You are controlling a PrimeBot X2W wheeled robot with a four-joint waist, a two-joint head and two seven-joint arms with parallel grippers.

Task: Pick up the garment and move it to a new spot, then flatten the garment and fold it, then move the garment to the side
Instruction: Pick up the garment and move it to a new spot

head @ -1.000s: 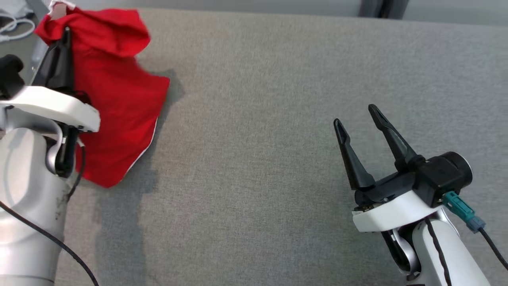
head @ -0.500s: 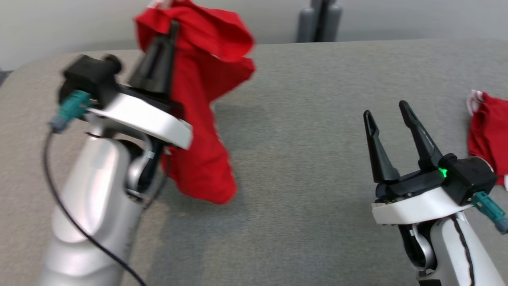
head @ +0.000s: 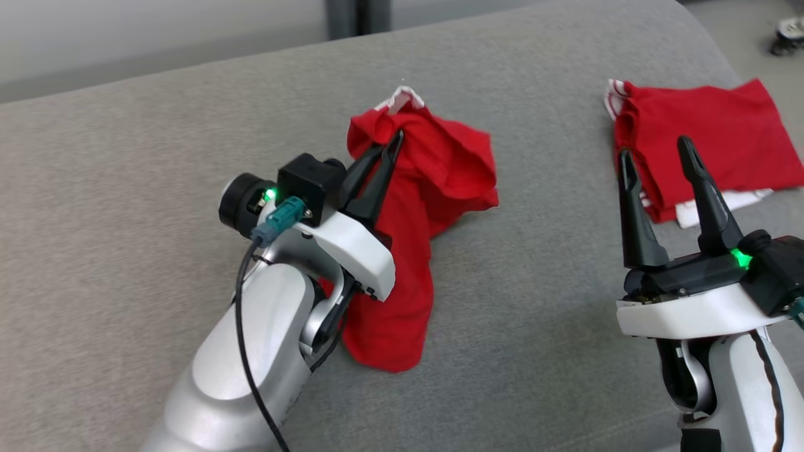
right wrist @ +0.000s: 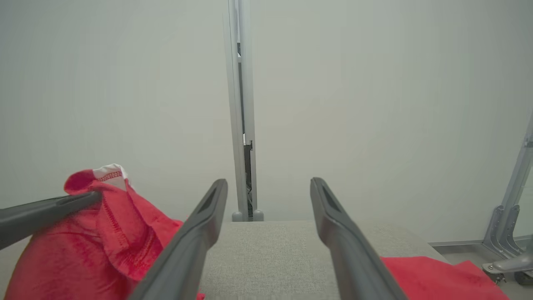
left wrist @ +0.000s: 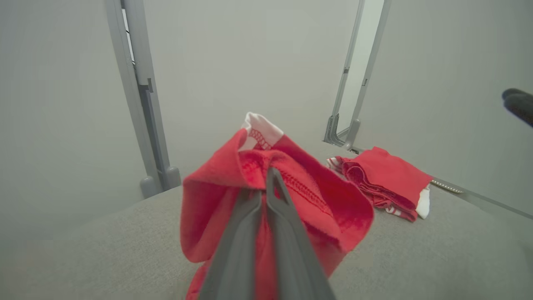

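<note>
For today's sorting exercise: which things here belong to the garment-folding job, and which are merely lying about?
In the job: crumpled garment, left gripper shut on it, open right gripper, grey surface.
Lying about: folded red garment at the right, grey post behind.

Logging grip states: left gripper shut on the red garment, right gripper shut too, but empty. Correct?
No: the right gripper is open and empty, clear in the right wrist view. The left gripper is indeed shut on the red garment.

Left arm comes in from the lower left, left gripper [head: 394,139] with fingers pinched tight on the garment [head: 440,169]. Right gripper [head: 653,148] sits lower right, fingers spread wide, pointing up.
</note>
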